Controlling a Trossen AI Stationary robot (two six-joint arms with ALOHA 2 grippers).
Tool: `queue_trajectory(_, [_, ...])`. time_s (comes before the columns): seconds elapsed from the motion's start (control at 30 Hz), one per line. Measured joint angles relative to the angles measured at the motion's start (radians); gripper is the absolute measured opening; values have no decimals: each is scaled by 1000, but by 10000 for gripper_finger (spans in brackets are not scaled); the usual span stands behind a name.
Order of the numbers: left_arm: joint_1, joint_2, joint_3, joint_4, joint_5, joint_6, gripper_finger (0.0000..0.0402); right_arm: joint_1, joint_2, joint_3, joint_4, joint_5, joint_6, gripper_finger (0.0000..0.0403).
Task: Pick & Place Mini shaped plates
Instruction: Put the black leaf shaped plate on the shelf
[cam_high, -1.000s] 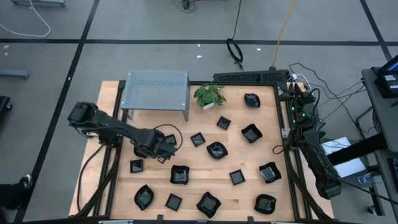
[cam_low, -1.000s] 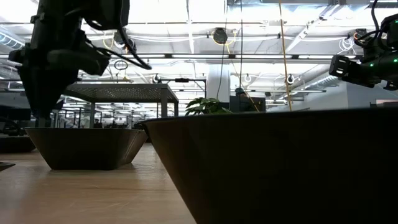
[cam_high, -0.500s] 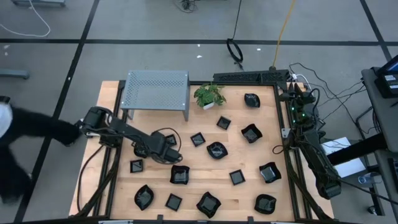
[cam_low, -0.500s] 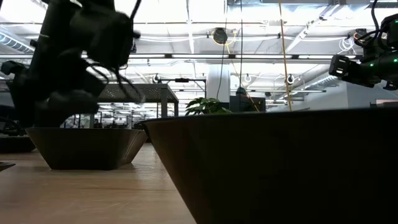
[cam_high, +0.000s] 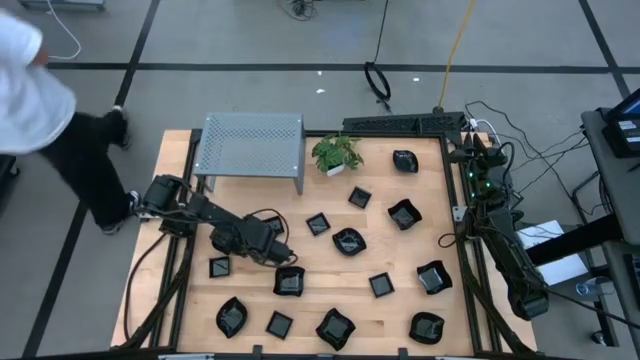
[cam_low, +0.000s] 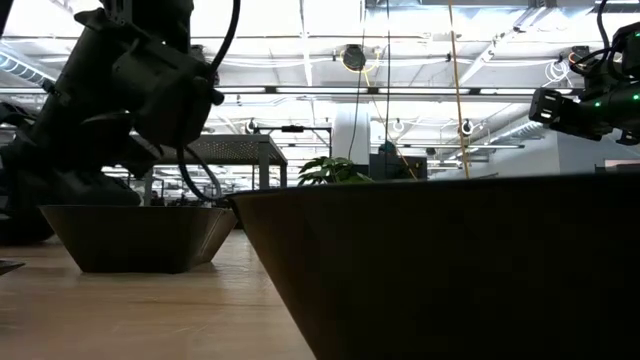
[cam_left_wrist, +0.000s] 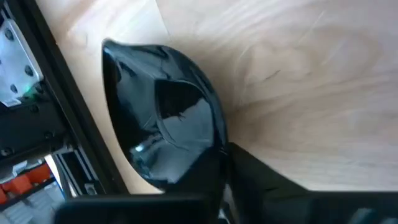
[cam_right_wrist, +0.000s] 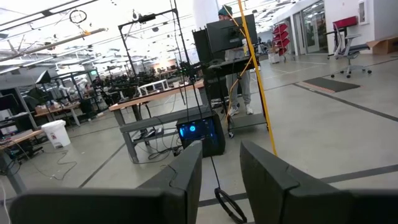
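Several small glossy black mini plates lie scattered on the wooden table (cam_high: 400, 250). One mini plate (cam_high: 289, 282) sits near the table's middle left and fills the left wrist view (cam_left_wrist: 161, 124). My left gripper (cam_high: 281, 260) slants down onto its edge and is shut on it. In the low view the left arm (cam_low: 130, 100) hangs low at the left. My right gripper (cam_right_wrist: 221, 168) is open and holds nothing. The right arm (cam_high: 500, 240) waits along the table's right edge. My left gripper has the mini plate by its rim (cam_left_wrist: 217, 146). One finger (cam_left_wrist: 261, 180) lies against the outside of the wall; the other is mostly hidden at the picture's bottom edge. The fingers come slanting down from the plate's right. The plate rests flat on the table.
A grey perforated shelf (cam_high: 252, 150) stands at the far left, with a small potted plant (cam_high: 337, 152) beside it. Other plates lie close by (cam_high: 220, 267), (cam_high: 318, 224), (cam_high: 348, 241). A person (cam_high: 40, 100) walks on the floor beyond the table's far left corner.
My left gripper has sunk and tipped further from straight down, moving a little toward the table's left, onto the plate. A person has come into view left of the table and walked toward its far side.
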Motion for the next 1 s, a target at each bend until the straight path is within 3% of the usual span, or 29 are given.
queue_trajectory(0.27, [35,-61,50,-3,-8,80,5,0,0,0,0,0,0,100])
queue_trajectory(0.6, [161,-398,121,5,-117,235,9,0,1,0,0,0,0,100])
queue_trajectory(0.73, [183,-504,195,61,-225,331,9,0,1,0,0,0,0,100])
queue_trajectory(0.9, [212,-551,287,97,-501,469,9,0,2,0,0,0,0,100])
queue_trajectory(1.0, [268,-552,320,98,-611,602,16,0,2,0,0,0,0,100])
